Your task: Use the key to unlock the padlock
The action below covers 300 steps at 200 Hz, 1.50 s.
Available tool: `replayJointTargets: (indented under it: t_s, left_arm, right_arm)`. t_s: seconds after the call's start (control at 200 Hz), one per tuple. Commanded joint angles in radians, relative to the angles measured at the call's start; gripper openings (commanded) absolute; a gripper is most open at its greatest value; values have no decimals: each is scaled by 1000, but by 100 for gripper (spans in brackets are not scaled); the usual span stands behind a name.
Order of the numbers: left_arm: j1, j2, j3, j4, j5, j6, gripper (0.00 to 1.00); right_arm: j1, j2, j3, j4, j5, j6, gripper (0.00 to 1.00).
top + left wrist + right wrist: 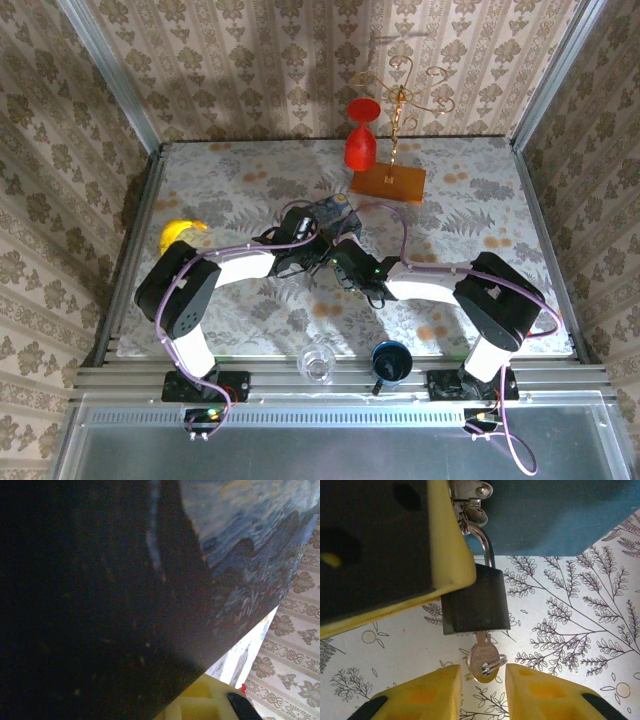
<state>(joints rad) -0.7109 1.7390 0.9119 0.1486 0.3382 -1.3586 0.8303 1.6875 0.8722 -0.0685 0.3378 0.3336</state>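
In the right wrist view the small dark padlock (476,599) hangs by its silvery shackle (485,540) from the hasp of the blue swirl-painted tin (555,515). The key (484,662) is in the keyhole at the padlock's lower end, and a small ring hangs from its head. My right gripper (482,677) is open. Its yellow fingers (425,695) stand either side of the key head without touching it. My left gripper (303,242) is at the tin (332,212). One left finger (385,545) lies against the tin beside the padlock. The tin wall (125,605) hides the other finger.
A red goblet (361,140) and a gold wire stand (400,95) on an orange base (388,182) sit behind the tin. A banana (180,232) lies at the left. A clear glass (317,362) and a blue cup (390,362) stand at the near edge.
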Motion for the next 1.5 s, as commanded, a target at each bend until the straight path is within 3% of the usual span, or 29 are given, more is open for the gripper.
replayJointTargets:
  t_s: [0.0, 0.49, 0.64, 0.85, 0.96, 1.125, 1.496]
  left_arm:
    - [2, -8, 30, -19, 39, -18, 0]
    - [1, -2, 33, -28, 51, -17, 0]
    - [1, -2, 31, -26, 54, -18, 0]
    - [1, -5, 30, -24, 56, -19, 0]
    - [1, -6, 27, -22, 56, -20, 0]
    - [1, -7, 24, -18, 59, -18, 0]
    - [1, -11, 12, -7, 66, -16, 0]
  right_arm:
    - [7, 1, 19, 12, 49, -17, 27]
    - [-12, 18, 43, 28, 77, -20, 24]
    - [-18, 27, 51, 24, 76, -17, 15]
    - [-23, 30, 39, 27, 67, -4, 14]
    - [-27, 25, 30, 35, 52, 5, 6]
    - [-69, 1, -8, 95, -69, 31, 1]
    - [-202, -30, -64, 189, -398, 105, 0]
